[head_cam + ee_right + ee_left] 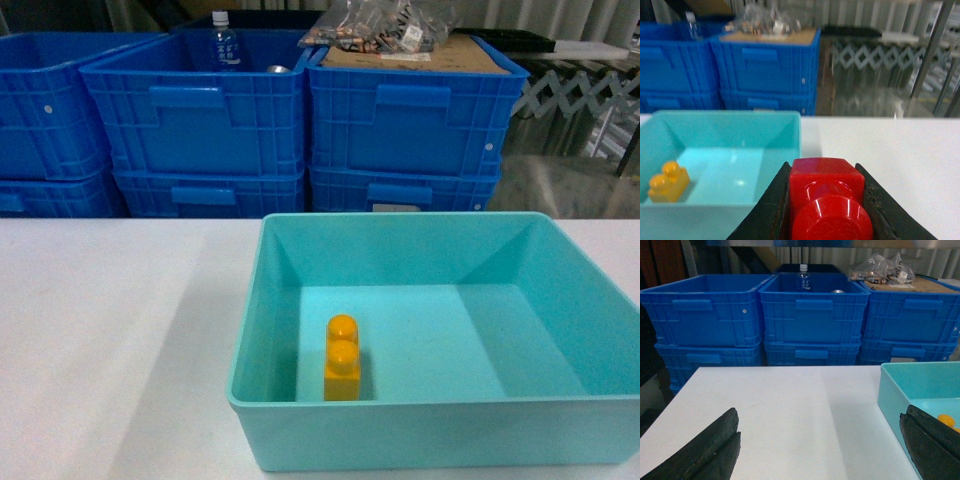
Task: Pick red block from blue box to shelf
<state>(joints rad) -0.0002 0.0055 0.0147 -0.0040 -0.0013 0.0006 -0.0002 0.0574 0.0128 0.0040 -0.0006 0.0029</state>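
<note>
Red and glossy, the block sits clamped between the right gripper's dark fingers, its round stud facing the wrist camera, so its stud axis runs back along the fingers toward the lens; it hangs above the white worktop just beside the right wall of the blue box. Only the right wrist view shows the block. The head view shows the box from above with a yellow block standing near its front wall, two studs up, and neither gripper. The left wrist view shows the left gripper, fingers spread wide over bare worktop, beside the box's left wall. Dark blue crates stand stacked behind.
</note>
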